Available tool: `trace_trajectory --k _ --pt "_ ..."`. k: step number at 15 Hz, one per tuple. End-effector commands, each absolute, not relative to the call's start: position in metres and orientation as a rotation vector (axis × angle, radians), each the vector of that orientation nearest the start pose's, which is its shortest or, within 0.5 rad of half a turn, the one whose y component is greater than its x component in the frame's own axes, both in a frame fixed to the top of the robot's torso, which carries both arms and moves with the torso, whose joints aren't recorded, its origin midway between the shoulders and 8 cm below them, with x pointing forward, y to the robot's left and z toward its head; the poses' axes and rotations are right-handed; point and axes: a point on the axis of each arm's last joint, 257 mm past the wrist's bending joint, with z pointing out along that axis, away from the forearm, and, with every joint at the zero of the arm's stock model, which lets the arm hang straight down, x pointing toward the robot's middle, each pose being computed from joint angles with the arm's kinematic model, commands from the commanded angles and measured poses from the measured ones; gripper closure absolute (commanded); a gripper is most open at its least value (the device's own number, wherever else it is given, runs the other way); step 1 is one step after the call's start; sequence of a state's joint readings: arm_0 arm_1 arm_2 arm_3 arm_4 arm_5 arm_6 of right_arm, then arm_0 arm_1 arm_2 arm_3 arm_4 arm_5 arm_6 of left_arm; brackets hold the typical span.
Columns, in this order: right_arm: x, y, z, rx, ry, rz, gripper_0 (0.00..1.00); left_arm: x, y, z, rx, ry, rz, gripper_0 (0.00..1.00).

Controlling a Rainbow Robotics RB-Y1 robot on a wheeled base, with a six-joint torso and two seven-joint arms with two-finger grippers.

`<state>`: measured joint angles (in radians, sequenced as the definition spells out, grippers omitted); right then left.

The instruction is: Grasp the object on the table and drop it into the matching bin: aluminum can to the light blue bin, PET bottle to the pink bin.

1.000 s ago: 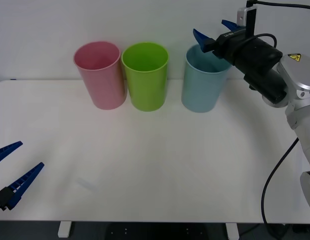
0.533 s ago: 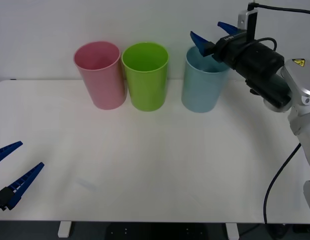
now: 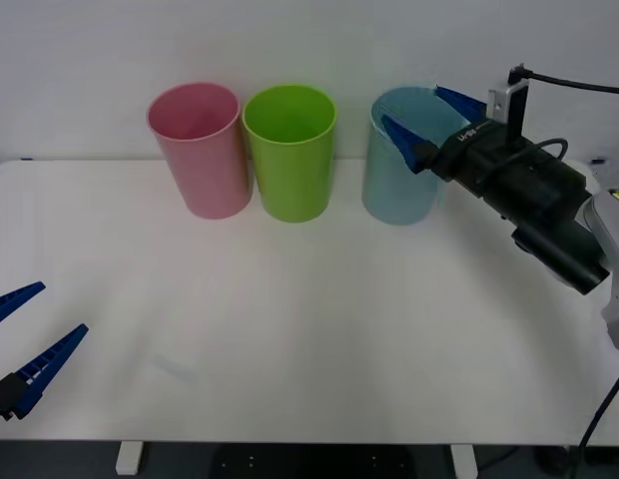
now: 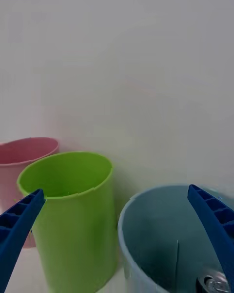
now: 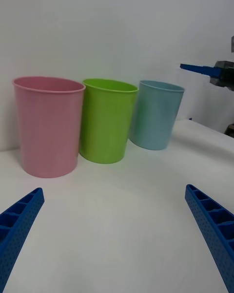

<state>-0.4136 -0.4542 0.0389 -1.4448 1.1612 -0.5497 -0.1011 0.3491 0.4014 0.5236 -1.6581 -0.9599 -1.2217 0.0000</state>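
Silver-topped aluminum can (image 4: 216, 283) lies inside the light blue bin (image 3: 399, 185), under the spread right claw (image 3: 432, 122).

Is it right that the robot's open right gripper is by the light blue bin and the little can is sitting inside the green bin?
Not quite. The can is inside the light blue bin, not the lime green bin; the right wrist view shows its silver top at the bottom of the blue one. The rest is right: the open right gripper is at the light blue bin's rim.

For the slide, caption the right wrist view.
Open right end effector above the light blue bin, aluminum can inside.
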Motion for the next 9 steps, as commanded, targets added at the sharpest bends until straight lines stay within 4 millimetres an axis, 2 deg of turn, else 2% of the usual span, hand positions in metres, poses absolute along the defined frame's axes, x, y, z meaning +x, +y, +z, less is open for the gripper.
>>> trace_trajectory --k 1,7,9 --pt "0.559 -0.152 -0.066 -0.560 1.308 0.512 0.00 0.342 0.330 -0.169 0.465 1.441 -0.567 0.00" --pt "0.499 -0.157 -0.099 -0.623 1.337 0.541 0.00 0.342 0.330 -0.169 0.465 1.441 -0.567 0.00" --pt "0.481 -0.162 -0.112 -0.685 1.329 0.500 0.00 0.342 0.330 -0.169 0.465 1.441 -0.567 0.00"
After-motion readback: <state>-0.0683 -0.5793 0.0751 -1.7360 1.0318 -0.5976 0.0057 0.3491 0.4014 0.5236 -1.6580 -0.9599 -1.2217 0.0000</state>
